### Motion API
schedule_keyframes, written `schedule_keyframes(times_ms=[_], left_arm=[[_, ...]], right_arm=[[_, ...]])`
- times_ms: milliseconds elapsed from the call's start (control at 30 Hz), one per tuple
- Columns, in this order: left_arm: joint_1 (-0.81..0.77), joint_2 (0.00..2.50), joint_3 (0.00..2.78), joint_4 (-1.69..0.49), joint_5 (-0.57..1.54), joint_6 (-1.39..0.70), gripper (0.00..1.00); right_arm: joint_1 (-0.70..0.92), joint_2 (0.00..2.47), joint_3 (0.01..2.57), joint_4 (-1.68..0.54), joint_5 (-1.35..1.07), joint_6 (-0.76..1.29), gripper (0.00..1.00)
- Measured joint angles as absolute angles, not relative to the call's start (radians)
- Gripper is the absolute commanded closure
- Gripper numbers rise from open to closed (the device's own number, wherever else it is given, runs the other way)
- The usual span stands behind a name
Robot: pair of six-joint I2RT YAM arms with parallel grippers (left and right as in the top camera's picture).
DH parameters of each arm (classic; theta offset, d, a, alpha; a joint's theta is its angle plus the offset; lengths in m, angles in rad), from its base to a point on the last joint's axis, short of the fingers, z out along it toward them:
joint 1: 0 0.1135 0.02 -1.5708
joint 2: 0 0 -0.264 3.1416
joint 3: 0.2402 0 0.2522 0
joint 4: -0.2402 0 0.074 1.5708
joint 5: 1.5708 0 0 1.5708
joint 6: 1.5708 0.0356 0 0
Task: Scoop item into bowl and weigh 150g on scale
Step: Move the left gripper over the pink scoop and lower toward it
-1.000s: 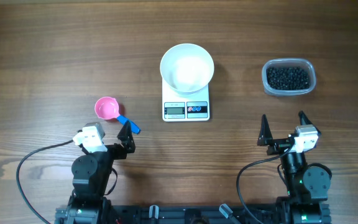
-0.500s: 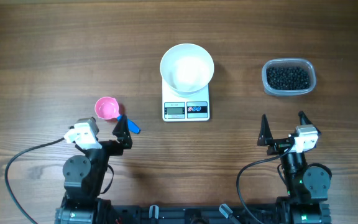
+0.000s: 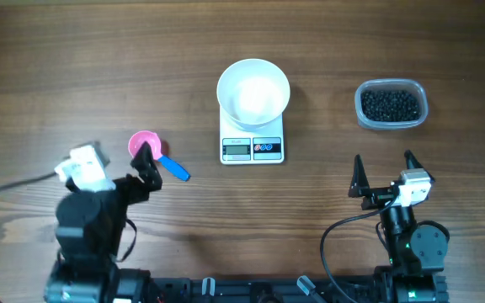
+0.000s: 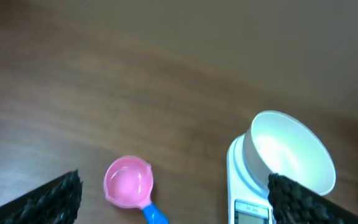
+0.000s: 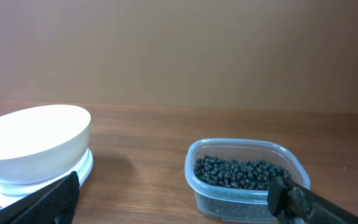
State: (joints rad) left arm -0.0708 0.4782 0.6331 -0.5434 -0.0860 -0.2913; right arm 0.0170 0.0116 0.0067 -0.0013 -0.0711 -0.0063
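Overhead, one bowl, one scale, one scoop, one tub

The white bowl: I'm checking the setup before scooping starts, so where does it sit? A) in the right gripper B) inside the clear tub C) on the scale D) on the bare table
C: the bowl rests on top of the scale, just behind its front edge.
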Motion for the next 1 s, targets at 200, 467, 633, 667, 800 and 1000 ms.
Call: schedule_keyframes(times_ms=[200,467,633,667,800,1000], left_arm=[[-0.071,0.745,0.886,-0.671,-0.054,-0.291,0.0],[-0.071,0.913,0.901,-0.674,0.147,-0.292,0.0],[-0.071,1.057,0.901,-0.667,0.267,-0.294,0.0],[-0.071,1.076,0.901,-0.667,0.272,-0.294,0.0],[-0.071,1.142,0.901,-0.68,0.261,-0.351,0.0],[-0.054,1.156,0.902,-0.799,0.013,-0.665,0.0]], right_arm=[[0.017,0.012,0.007,-0.001,-0.071,-0.006,0.0],[0.017,0.012,0.007,-0.001,-0.071,-0.006,0.0],[0.017,0.012,0.007,-0.001,-0.071,-0.006,0.0],[0.017,0.012,0.007,-0.001,-0.071,-0.006,0.0],[0.017,0.012,0.007,-0.001,-0.071,-0.006,0.0],[0.017,0.012,0.007,-0.001,-0.071,-0.006,0.0]])
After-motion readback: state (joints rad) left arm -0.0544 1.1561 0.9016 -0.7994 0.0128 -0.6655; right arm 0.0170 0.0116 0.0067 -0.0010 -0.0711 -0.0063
